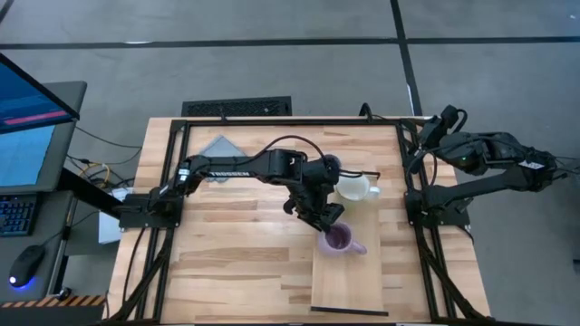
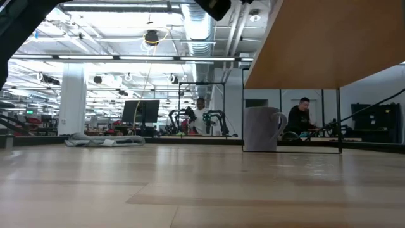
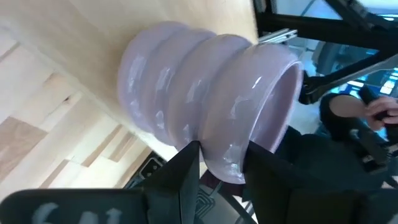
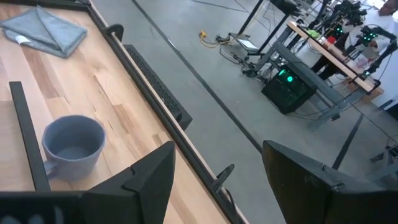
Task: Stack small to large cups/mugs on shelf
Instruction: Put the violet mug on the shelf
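The lavender mug [image 1: 337, 240] stands near the middle of the pale wooden shelf [image 1: 352, 281], and my left gripper [image 1: 324, 220] is shut on it from above. In the left wrist view the ribbed lavender mug [image 3: 186, 93] fills the picture. The cream-white mug [image 1: 355, 188] rests on its base at the far end of the shelf. The slate-blue mug [image 4: 71, 146] stands on its base farther back, half hidden by the left arm in the high view. My right gripper [image 4: 217, 180] waits open off the table's far right corner. My left gripper pinches the lavender mug's rim [image 3: 227, 163], with one finger [image 3: 186, 171] on the outer wall and the other [image 3: 268, 168] inside the mouth. It comes from above, pointing down. The mug is upright with its base at the shelf plank [image 3: 74, 43].
A grey folded cloth [image 1: 217, 148] lies near the table's far left corner. A thin dark frame [image 1: 349, 312] closes the shelf's near end. In the low view the shelf's underside [image 2: 316, 44] hangs over a pale mug [image 2: 262, 128]. People sit in the room beyond.
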### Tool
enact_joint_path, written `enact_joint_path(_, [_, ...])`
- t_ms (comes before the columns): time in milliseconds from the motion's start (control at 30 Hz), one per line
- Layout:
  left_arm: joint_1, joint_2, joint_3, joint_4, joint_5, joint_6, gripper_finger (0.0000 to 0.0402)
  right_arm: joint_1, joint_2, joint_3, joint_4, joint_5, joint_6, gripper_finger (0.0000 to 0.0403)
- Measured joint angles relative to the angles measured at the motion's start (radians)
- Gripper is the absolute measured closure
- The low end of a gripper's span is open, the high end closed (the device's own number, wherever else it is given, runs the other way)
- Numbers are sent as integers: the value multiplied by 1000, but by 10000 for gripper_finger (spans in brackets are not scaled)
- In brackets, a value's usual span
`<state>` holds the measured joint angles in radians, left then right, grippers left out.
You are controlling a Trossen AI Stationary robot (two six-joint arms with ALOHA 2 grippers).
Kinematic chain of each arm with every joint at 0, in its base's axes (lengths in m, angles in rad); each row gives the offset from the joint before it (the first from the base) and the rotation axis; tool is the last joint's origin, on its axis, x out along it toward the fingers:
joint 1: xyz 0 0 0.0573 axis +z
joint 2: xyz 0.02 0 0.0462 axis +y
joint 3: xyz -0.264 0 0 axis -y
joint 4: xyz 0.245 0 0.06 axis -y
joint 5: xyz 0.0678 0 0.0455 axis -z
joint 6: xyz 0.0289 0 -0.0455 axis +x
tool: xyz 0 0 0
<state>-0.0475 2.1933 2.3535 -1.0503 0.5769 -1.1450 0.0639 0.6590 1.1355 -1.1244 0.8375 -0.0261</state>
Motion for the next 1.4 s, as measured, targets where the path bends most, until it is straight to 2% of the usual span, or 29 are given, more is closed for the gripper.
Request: enact_joint_path(1400, [-2, 0, 0, 29, -43, -62, 293, 0, 0, 0, -48, -2, 2, 138])
